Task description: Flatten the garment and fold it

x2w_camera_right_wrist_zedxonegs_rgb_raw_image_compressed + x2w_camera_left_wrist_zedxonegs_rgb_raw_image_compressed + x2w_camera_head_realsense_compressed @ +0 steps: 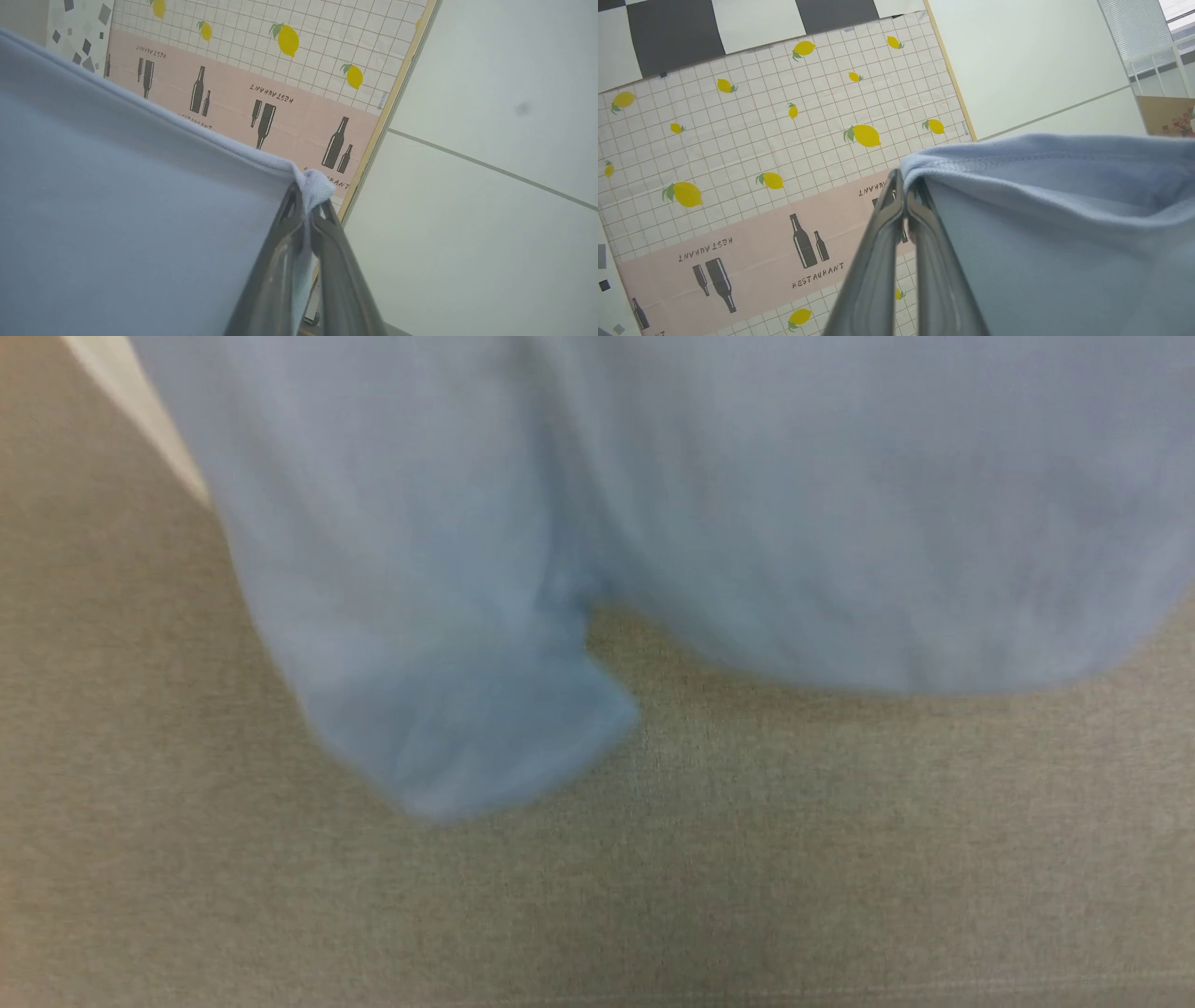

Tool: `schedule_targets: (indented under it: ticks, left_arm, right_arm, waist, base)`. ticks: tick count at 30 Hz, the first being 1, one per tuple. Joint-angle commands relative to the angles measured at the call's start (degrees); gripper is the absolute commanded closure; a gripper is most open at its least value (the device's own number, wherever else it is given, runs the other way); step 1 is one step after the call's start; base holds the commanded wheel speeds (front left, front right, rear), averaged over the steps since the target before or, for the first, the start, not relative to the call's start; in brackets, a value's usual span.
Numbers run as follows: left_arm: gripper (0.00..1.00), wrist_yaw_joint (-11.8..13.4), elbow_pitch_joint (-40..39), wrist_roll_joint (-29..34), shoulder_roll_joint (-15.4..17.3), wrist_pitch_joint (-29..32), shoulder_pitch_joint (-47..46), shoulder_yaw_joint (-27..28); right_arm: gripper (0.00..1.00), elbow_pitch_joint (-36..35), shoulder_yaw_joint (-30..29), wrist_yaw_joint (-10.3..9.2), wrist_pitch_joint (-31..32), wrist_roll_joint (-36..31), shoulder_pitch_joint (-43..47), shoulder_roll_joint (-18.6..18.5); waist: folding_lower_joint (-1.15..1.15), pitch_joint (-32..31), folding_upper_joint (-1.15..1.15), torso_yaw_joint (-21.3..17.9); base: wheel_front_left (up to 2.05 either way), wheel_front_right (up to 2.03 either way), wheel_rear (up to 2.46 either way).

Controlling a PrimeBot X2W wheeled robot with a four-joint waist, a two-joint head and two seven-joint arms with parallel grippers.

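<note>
I have my left claw [903, 186] and right claw [306, 198] clenched on the blue shirt [1064, 242] hanging between them; flattening and folding remain.

The light blue fabric shirt [653, 504] is blurred in the head view, its upper part cut off by the top edge, and it hides the far grey-beige woven surface [840, 859].

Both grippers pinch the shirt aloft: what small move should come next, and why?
Probably lower both arms together to lay it flat: the left gripper and right gripper each pinch a corner of the garment, whose sleeve hangs over the grey surface.
</note>
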Motion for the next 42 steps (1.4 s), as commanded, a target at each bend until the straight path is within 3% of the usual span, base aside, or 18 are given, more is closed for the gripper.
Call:
schedule_targets:
  ticks: [1, 6, 13, 22, 27, 35, 39, 42]
  left_arm:
    - [1.00, -0.87, 3.08, 1.75, -0.94, -0.59, -4.06, -0.62]
    - [1.00, -3.10, 15.43, 5.96, -4.39, -3.51, -16.94, -3.94]
    - [1.00, -3.78, 31.75, 10.06, -10.38, -11.74, -32.46, -5.70]
    - [1.00, -4.22, 46.74, 11.44, -14.16, -18.85, -38.34, -8.21]
    - [1.00, -4.41, 50.29, 10.04, -14.95, -22.39, -32.05, -10.34]
    - [1.00, -4.39, 47.53, 5.87, -16.99, -25.81, -10.85, -13.84]
    - [1.00, -2.58, 42.29, 3.71, -17.56, -25.46, 3.61, -15.41]
    - [1.00, 0.12, 36.52, 1.97, -16.67, -24.52, 15.32, -16.34]
  right_arm:
    - [1.00, 1.91, 1.20, -0.10, -1.26, -1.02, -3.21, 0.33]
    - [1.00, 9.60, 6.03, -0.10, -5.26, -3.29, -13.70, 2.13]
    - [1.00, 23.22, 10.10, -0.10, -12.28, -5.26, -28.76, 7.55]
    - [1.00, 34.73, 17.30, -0.10, -19.21, -6.20, -37.15, 13.12]
    - [1.00, 37.28, 22.12, -0.10, -21.67, -4.46, -33.33, 14.05]
    - [1.00, 38.62, 29.60, -0.10, -24.90, -1.78, -19.76, 14.29]
    - [1.00, 38.31, 32.86, -0.10, -26.29, -0.53, -10.93, 13.93]
    - [1.00, 37.59, 34.90, -0.10, -27.33, 0.63, -3.50, 13.32]
  waist:
    - [0.00, 8.08, 0.00, -1.35]
    - [0.00, 13.74, 0.00, -1.68]
    - [0.00, 19.25, 0.00, -1.47]
    - [0.00, 23.44, 0.00, -0.48]
    - [0.00, 22.99, 0.00, 0.67]
    - [0.00, 16.94, 0.00, 2.98]
    - [0.00, 11.91, 0.00, 3.97]
    - [0.00, 7.41, 0.00, 4.55]
  base:
    - [0.00, 0.00, 0.00]
    - [0.00, 0.00, 0.00]
    - [0.00, 0.00, 0.00]
    - [0.00, 0.00, 0.00]
    - [0.00, 0.00, 0.00]
    - [0.00, 0.00, 0.00]
    - [0.00, 0.00, 0.00]
    - [0.00, 0.00, 0.00]
